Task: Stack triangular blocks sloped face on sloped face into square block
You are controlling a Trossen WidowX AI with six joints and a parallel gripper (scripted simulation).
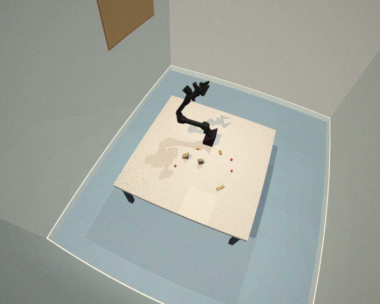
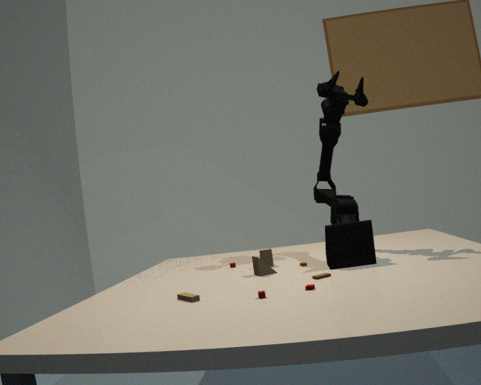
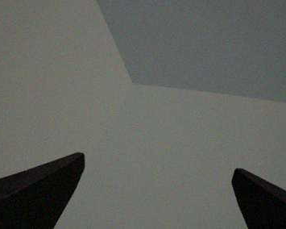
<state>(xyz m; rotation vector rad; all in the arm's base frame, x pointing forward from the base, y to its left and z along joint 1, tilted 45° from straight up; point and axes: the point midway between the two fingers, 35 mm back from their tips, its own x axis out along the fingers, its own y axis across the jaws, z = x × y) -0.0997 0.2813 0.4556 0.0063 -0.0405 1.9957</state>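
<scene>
One triangular block, tan and wedge-shaped, stands on the table in front of the arm's base. The other triangular block stands a short way from it, apart in the top view; in the exterior view it partly overlaps the first. The exact facing of their slopes is too small to tell. My gripper is open and empty, raised high above the table and well away from both blocks. The wrist view shows no block.
The arm's base stands near the blocks. Around them lie an orange piece, a brown block, a longer tan block and three red cubes.
</scene>
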